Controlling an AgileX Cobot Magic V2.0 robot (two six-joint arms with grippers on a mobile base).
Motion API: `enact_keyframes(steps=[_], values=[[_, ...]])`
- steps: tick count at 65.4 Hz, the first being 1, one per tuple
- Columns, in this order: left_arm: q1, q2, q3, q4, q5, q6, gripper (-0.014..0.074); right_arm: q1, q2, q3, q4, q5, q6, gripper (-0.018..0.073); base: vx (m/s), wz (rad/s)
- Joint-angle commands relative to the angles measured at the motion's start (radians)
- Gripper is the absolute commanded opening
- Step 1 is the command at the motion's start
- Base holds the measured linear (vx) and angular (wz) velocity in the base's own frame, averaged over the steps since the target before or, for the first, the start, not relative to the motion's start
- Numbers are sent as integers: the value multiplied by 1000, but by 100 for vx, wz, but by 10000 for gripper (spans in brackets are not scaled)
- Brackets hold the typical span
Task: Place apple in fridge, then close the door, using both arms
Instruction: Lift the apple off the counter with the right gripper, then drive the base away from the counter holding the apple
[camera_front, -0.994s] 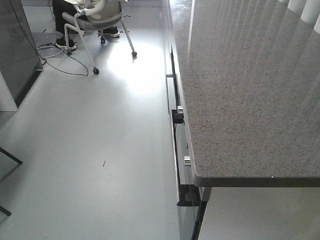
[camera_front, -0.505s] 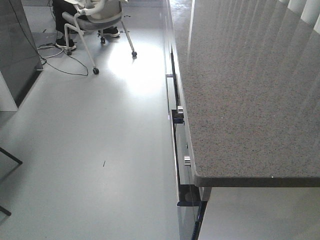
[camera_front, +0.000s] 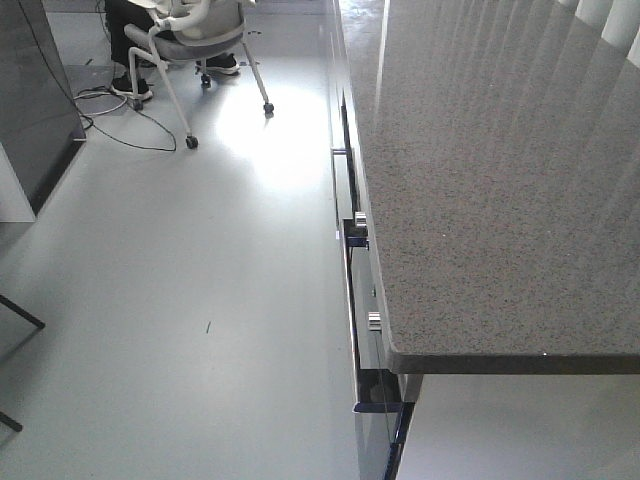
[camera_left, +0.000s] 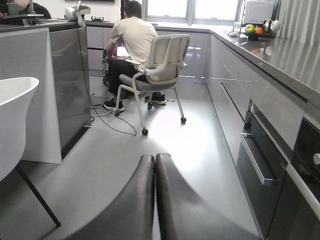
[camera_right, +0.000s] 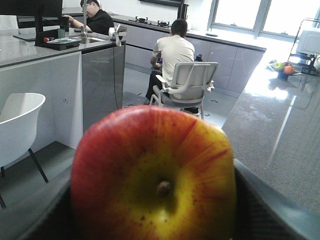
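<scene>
Apple (camera_right: 155, 175): one, red-streaked, with a yellow patch round the stem, stem end facing the right wrist camera. It is clamped in the right gripper (camera_right: 155, 220), with dark fingers (camera_right: 260, 212) on both sides (only their edges show). Left gripper (camera_left: 154, 167): pads pressed together, nothing between.

Behind, left to right:
- one white chair (camera_right: 20, 125)
- one person in black (camera_right: 97, 17)
- one seated person (camera_right: 172, 50) on one wheeled chair (camera_right: 187, 82)
- speckled counter (camera_right: 280, 145)
- one basket (camera_left: 252, 36) holding one green fruit and one orange fruit
</scene>
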Motion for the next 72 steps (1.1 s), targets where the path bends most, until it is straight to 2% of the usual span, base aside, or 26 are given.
enact_keyframes(steps=[1,72], values=[[0,-15,-17,-9,-71,-5,-6,-3,5,-20,20,-78,-1,223,0,0],[0,-15,-17,-9,-71,-5,-6,-3,5,-20,22,-78,-1,223,0,0]])
